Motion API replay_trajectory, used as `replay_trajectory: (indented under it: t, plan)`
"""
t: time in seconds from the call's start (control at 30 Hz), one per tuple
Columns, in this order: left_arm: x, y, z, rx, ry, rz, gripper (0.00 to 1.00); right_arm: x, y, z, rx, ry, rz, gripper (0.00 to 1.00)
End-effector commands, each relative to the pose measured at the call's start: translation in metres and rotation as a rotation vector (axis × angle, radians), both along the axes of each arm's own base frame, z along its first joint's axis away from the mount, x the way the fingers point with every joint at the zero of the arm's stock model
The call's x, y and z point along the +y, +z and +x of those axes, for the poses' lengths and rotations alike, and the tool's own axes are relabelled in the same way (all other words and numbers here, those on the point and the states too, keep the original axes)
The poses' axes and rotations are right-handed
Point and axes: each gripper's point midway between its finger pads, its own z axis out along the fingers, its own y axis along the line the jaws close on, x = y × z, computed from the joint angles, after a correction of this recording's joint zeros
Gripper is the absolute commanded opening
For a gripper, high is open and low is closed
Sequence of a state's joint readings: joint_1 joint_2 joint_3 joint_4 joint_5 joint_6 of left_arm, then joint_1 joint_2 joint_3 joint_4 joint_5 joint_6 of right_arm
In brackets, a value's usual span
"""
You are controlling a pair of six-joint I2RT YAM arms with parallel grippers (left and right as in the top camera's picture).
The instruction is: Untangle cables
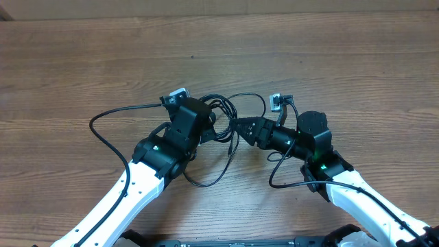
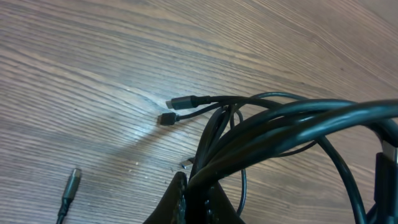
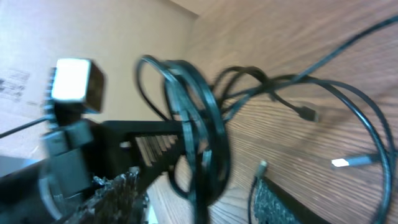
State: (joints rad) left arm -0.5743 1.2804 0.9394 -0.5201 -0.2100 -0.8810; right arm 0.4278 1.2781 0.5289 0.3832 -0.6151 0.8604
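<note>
The cables [image 1: 230,110] are a bunch of thin black cords looped at the table's middle, with one long strand [image 1: 103,120] trailing left. My left gripper [image 1: 214,123] is shut on the bundle; in the left wrist view its fingertips [image 2: 180,190] pinch several strands [image 2: 280,118]. Two small plugs [image 2: 177,102] point left above the wood. My right gripper [image 1: 241,127] faces the left one closely. In the right wrist view it [image 3: 199,193] stands open, the cable loops [image 3: 199,124] hanging between its fingers [image 3: 273,202] without touching either pad.
A loose silver-tipped plug [image 2: 73,182] lies on the wooden table [image 1: 82,62] at the lower left. More plug ends [image 3: 348,162] rest on the wood to the right. A thicker arm cable [image 1: 281,175] loops beside the right arm.
</note>
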Motion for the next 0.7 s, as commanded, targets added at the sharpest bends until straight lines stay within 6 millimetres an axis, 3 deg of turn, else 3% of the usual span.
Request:
replay_trajectory:
  t: [0.0,0.07,0.2,0.5,0.67]
  plan:
    - [-0.006,0.004,0.002,-0.012,-0.046,-0.003,0.04,-0.003,0.002,0.006,-0.034,-0.035,-0.025,0.48]
    - [-0.007,0.005,0.003,-0.020,-0.046,-0.009,0.04,-0.003,0.002,0.005,-0.031,-0.031,-0.025,0.41]
    - [-0.007,0.006,0.004,-0.025,-0.043,-0.009,0.04,-0.001,0.002,0.003,-0.028,-0.015,-0.021,0.35]
    - [-0.013,-0.015,0.009,0.024,-0.050,0.006,0.04,0.002,0.003,-0.003,-0.021,0.019,-0.012,0.36]
    - [-0.021,-0.012,0.012,0.002,-0.068,-0.020,0.04,0.001,-0.003,-0.005,-0.002,0.021,-0.027,0.35]
